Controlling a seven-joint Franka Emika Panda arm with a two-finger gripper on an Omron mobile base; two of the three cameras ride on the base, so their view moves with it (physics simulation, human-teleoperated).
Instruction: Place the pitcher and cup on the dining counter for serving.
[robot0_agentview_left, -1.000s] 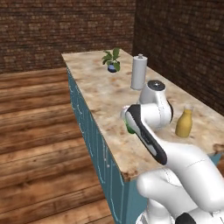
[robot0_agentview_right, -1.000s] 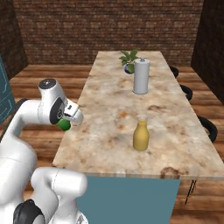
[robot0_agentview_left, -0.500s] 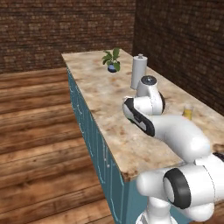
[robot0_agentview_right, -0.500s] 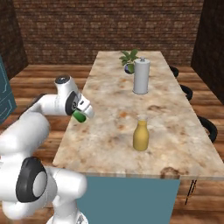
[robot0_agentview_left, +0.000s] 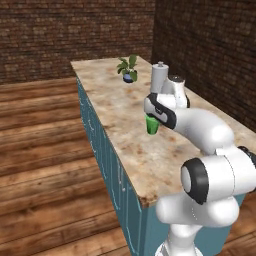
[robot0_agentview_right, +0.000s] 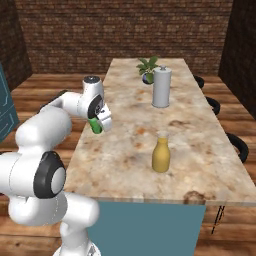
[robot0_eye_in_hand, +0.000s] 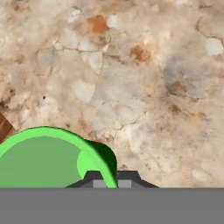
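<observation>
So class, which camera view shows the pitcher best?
The right base view: the pitcher stands whole and unblocked on the dining counter. In the left base view the arm covers that stretch of counter; the hand view looks at the cup.

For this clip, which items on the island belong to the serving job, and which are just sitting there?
Part of the job:
- cup, green, held in the gripper
- pitcher, mustard yellow, standing on the counter
- dining counter

Just sitting there:
- grey-white canister
- potted plant
- dark stools along the far side
</observation>
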